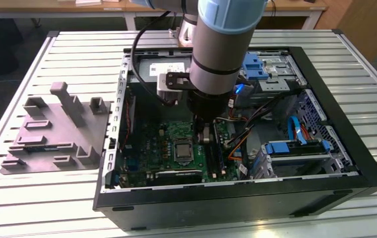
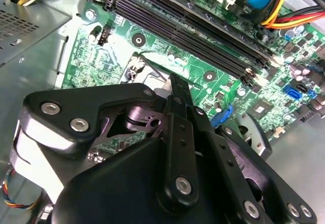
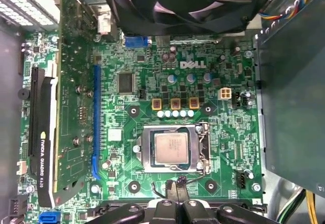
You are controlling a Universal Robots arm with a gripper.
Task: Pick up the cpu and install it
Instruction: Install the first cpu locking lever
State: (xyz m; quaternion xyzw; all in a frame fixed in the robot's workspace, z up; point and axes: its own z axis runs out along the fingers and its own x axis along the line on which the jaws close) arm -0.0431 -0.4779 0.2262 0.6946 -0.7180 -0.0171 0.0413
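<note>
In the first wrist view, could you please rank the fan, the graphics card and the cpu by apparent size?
1. fan, though cut off and nearest the camera
2. graphics card
3. cpu, seated in its socket

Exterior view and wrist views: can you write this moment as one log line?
small silvery square cpu: in black socket | gripper: beside socket, above green motherboard | holding: nothing seen

In the second wrist view the black tool [image 2: 175, 89] takes the lower part, with silver screws on its linkage, and its fingers come together to a narrow tip. The tip stands over the green motherboard [image 2: 167, 56], near a metal frame [image 2: 147, 71]. Long black memory slots [image 2: 203, 28] run across the board. Yellow, red and black cables [image 2: 289, 10] lie beside a blue part.
</note>
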